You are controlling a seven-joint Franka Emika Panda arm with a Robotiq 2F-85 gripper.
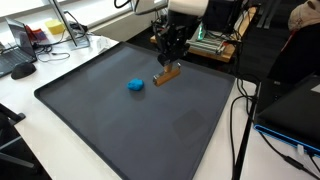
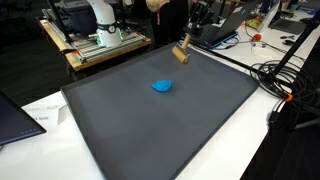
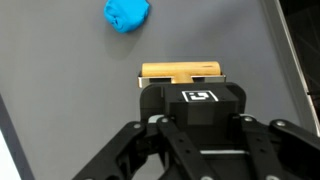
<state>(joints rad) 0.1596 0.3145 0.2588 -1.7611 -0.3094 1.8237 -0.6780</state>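
Jaws clenched on the wooden hand roller, gripping it by its handle. Fingertips are mostly hidden behind the black gripper body in wrist view, where only the roller's (image 3: 180, 72) tan barrel and metal frame peek out just past that body. Arm (image 1: 186, 8) comes in over the far edge of the mat, white last link pointing approx straight down, wrist directly above the roller, black finger linkage hanging vertical below it. Roller is tilted in an ext. view, high end btwn the jaws, low end slanting down toward the mat's near side. That low end hangs well above the dark grey mat (image 1: 120, 130). In both ext. views the roller (image 2: 182, 54) is close to the mat's far edge. Blue lump (image 1: 135, 85) lies on the mat near the roller but apart from it, untouched; wrist view has it (image 3: 127, 14) at the top, left of the roller. Mat covers most of the white counter (image 1: 22, 98), w/ cables (image 2: 285, 85) trailing beside one edge.
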